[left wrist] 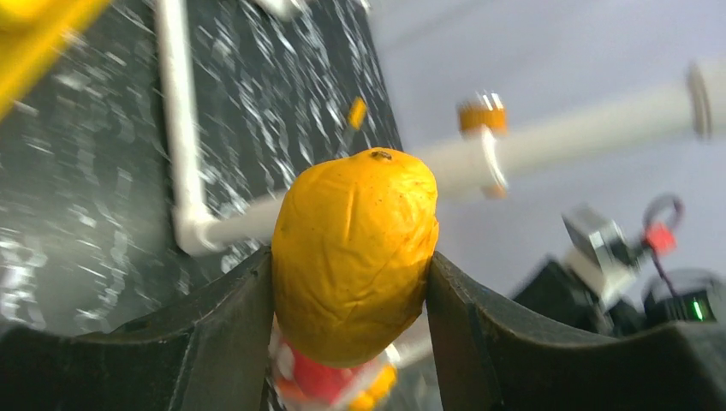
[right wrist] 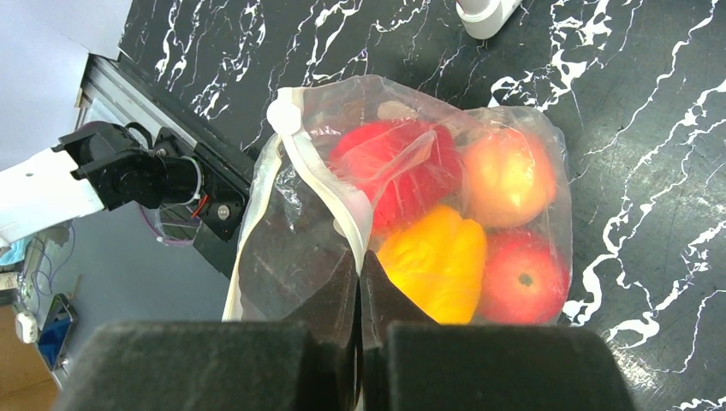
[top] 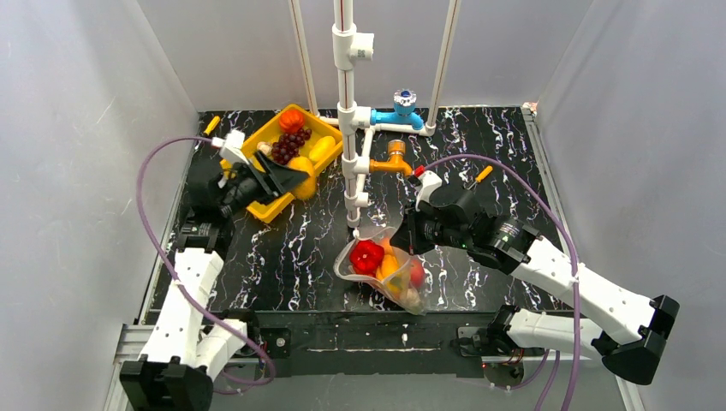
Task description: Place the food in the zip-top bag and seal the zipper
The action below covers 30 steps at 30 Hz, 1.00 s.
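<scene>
My left gripper (left wrist: pixel 349 261) is shut on an orange-yellow toy fruit (left wrist: pixel 355 214), clamped between both fingers. From above, that gripper (top: pixel 287 180) hangs at the near right edge of the yellow tray (top: pixel 257 137). More food lies in the tray: a red piece (top: pixel 291 118), dark purple grapes (top: pixel 289 144) and a yellow piece (top: pixel 321 150). The zip-top bag (top: pixel 385 265) lies near the table's front with its mouth open. It holds a red pepper (right wrist: pixel 394 158), a peach (right wrist: pixel 507 175), a yellow pepper (right wrist: pixel 437 261) and a red fruit (right wrist: pixel 524 278). My right gripper (right wrist: pixel 360 274) is shut on the zipper (right wrist: pixel 330 193) at the mouth edge.
A white pipe stand (top: pixel 347 103) rises mid-table behind the bag, with a blue valve (top: pixel 404 107) and an orange valve (top: pixel 395 154) on its branches. The bag's bottom lies close to the table's front edge (top: pixel 360 318). Grey walls enclose three sides.
</scene>
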Each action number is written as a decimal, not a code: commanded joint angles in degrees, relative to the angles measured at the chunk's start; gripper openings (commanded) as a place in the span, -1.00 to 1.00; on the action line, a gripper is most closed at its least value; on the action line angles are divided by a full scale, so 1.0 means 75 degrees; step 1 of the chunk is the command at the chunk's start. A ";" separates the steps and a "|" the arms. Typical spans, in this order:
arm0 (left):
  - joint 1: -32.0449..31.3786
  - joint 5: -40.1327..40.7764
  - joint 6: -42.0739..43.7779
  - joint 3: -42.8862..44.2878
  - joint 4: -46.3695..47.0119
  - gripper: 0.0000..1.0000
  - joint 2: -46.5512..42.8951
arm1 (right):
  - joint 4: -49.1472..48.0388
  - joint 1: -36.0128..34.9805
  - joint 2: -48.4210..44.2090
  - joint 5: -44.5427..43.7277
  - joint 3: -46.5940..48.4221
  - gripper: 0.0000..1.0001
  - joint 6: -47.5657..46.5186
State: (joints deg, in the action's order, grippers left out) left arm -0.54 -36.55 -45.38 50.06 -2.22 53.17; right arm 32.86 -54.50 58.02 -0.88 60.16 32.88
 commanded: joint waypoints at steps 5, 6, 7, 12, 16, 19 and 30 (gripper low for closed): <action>-0.2957 -0.0103 0.0540 -0.0036 -0.0786 -0.18 -0.0677 | -0.0373 -0.0023 -0.0013 0.0044 0.0350 -0.97 0.0022; -0.3212 0.0025 0.0621 -0.0032 -0.0863 -0.18 -0.0736 | -0.0362 -0.0028 -0.0003 0.0027 0.0364 -0.97 0.0022; -0.3429 0.0157 0.0706 -0.0025 -0.0952 -0.18 -0.0779 | -0.0360 -0.0023 -0.0013 0.0024 0.0377 -0.97 0.0022; -0.4284 0.0226 0.0735 -0.0287 -0.1053 -0.18 -0.0968 | -0.0386 -0.0022 -0.0038 -0.0001 0.0360 -0.97 0.0070; -0.4844 0.0610 0.0732 -0.0542 -0.1249 -0.17 -0.1082 | -0.0460 -0.0022 -0.0037 0.0058 0.0340 -0.97 0.0100; -0.5199 0.0842 0.0928 -0.0410 -0.1499 -0.14 -0.0858 | -0.0499 -0.0022 0.0027 0.0087 0.0370 -0.97 0.0115; -0.6140 0.1578 0.1634 0.0488 -0.1945 -0.11 0.0818 | -0.0530 -0.0022 0.0035 0.0374 0.0417 -0.97 0.0115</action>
State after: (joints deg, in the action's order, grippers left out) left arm -44.91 -25.91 -36.15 49.40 -14.36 56.21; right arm 31.88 -54.50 58.65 0.67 60.42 33.50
